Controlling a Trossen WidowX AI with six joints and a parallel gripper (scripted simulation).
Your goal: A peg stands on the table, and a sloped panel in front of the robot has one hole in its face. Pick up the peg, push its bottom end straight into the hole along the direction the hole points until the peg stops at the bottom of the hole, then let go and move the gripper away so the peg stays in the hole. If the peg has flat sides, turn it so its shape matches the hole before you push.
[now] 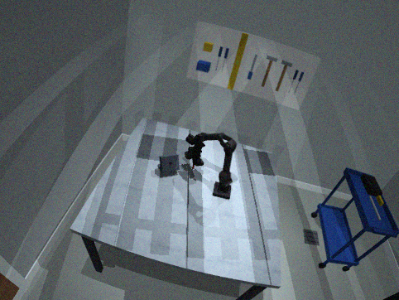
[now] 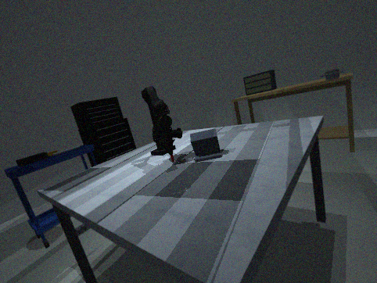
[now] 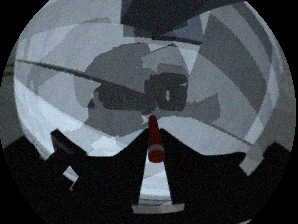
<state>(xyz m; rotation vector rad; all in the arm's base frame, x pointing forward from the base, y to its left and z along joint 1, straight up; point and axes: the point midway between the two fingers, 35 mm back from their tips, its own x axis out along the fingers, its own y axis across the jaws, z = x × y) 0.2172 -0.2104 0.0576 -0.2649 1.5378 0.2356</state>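
Note:
The red peg (image 1: 193, 166) (image 2: 172, 158) (image 3: 155, 140) is a thin round rod, roughly upright, with a grey band near its top in the wrist view. My gripper (image 1: 194, 162) (image 3: 156, 131) is shut on it, one dark finger on each side. The peg's lower end is at or very near the table top (image 1: 157, 225) (image 2: 188, 219); I cannot tell if it touches. The grey sloped panel block (image 1: 166, 166) (image 2: 206, 146) (image 3: 167, 16) stands a short way from the peg. Its dark hole (image 1: 170, 163) shows in the top view; in the wrist view the hole cannot be made out.
The arm's base (image 1: 222, 190) stands on the table on the other side of the peg from the panel. A blue cart (image 1: 337, 228) (image 2: 47, 156), a dark drawer cabinet (image 2: 103, 129) and a wooden bench (image 2: 297, 88) stand off the table. A tool board (image 1: 257, 62) hangs on the wall.

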